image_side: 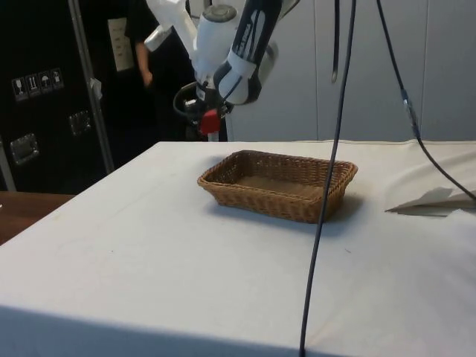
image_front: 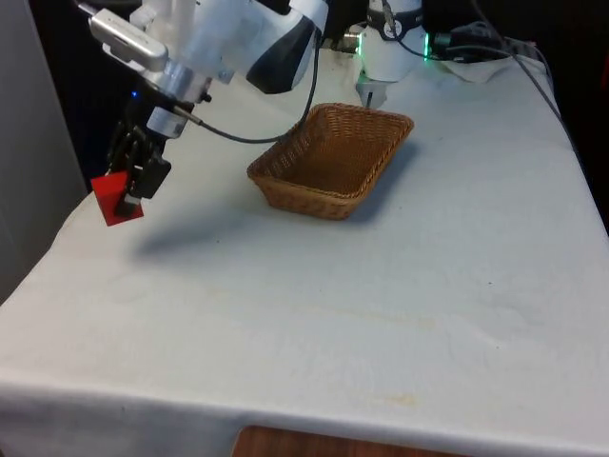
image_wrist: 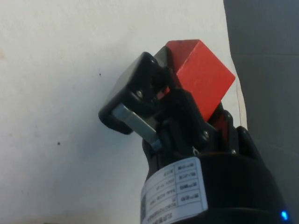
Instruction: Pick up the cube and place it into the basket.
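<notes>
The small red cube point(image_front: 116, 198) sits clamped between the black two-finger gripper's point(image_front: 131, 186) fingers point(image_wrist: 126, 100), lifted clear of the white-clothed bench point(image_front: 381, 286), near its edge at the front view's left. The rectangular woven wicker basket point(image_front: 333, 160) stands well apart, toward the front view's right.

Cube point(image_front: 116, 198) at basket's point(image_front: 328, 195) front-view left

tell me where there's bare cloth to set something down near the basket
The widest free patch is the white cloth between the basket and the table's near edge. The strip along the front view's right of the basket is also bare. It is tighter on the front view's left, where the gripper holds the red cube above the cloth, and behind the basket by the cables.
</notes>
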Action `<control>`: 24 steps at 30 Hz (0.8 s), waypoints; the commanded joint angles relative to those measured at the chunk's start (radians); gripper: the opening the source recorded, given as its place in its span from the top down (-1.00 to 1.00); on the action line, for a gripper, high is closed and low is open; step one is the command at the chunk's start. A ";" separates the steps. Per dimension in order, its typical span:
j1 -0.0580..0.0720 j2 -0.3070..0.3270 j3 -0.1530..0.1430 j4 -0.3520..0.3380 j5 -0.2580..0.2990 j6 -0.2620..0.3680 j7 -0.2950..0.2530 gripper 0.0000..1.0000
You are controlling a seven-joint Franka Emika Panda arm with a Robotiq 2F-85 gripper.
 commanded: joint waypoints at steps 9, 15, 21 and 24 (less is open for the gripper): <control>0.033 -0.103 -0.023 -0.105 -0.020 0.019 -0.001 0.93; 0.040 -0.153 -0.022 -0.150 -0.035 0.013 -0.001 0.93; 0.042 -0.208 -0.013 -0.189 -0.046 -0.011 -0.009 0.93; 0.047 -0.228 -0.012 -0.199 -0.049 -0.029 -0.015 0.93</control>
